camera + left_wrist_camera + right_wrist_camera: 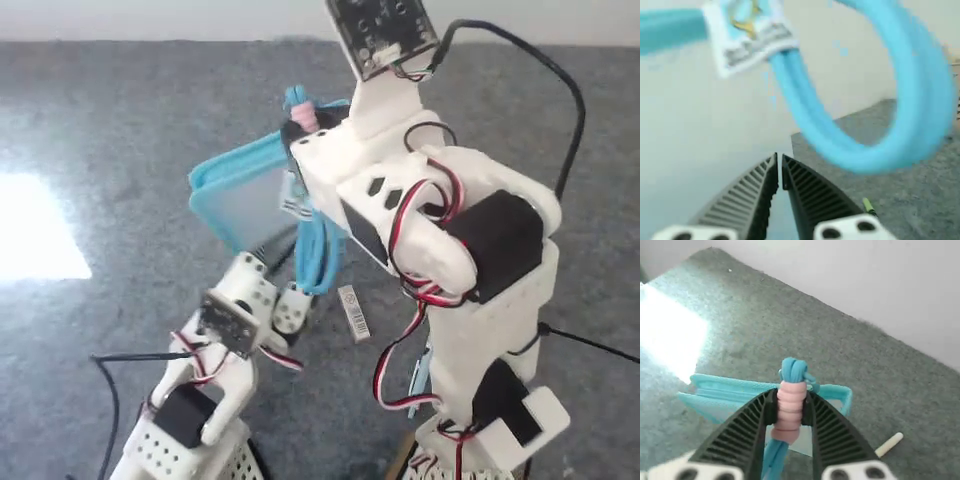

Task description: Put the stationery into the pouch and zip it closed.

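grey table (740,315), right tool (789,394) tight on bead (788,415)

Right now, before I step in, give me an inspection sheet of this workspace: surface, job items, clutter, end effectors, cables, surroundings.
Surface: grey speckled tabletop with a bright light patch.
Job's things: light blue pouch, apparently lifted off the surface; its blue cord loop carries a white tag; a small white stick lies on the table outside the pouch.
Clutter: a small green tip, too small to identify.
End effectors: right end effector shut on the cord's pink bead; left end effector shut, empty, near the cord loop.
Cables: red, white and black wires along the right arm; a black cable arcs behind it.
Surroundings: pale wall.
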Robot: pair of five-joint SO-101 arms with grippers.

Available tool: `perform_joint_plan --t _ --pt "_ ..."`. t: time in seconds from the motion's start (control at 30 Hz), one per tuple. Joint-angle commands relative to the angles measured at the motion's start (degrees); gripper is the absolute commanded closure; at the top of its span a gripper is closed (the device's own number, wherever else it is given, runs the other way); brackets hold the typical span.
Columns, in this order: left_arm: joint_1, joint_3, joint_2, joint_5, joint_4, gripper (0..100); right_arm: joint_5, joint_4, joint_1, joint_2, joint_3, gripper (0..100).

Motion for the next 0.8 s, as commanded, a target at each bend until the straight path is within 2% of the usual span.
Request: perform_joint_plan --t 0.0,0.1,0.23,0.43,0.53,0.67,0.77 --pt "-7.6 -4.1 0.2 -0.5 -1.9 99 7.5 2.4 2.1 -5.4 5.1 99.2" --pt "-12.1 -4.1 0.3 -0.5 -4.3 99 11.4 2.2 1.4 -7.9 12.8 99.2" --pt "-13.0 -4.2 0.4 -0.7 -5.3 99 16.4 2.2 0.1 -9.5 19.0 99.2" --pt "-16.2 -3.4 0.5 -0.5 -9.0 99 22.9 2.4 -0.6 -13.1 20.8 99.2" --pt "-15.4 -2.9 0.6 -0.5 -11.2 99 27.7 2.4 -7.2 -14.8 21.0 99.2" --pt "-14.2 -3.0 0.6 -0.5 -11.3 99 33.2 2.4 -20.5 -15.3 21.0 99.2" --pt "-16.2 -3.3 0.6 -0.7 -11.4 99 34.0 2.2 -25.4 -15.7 20.5 99.2"
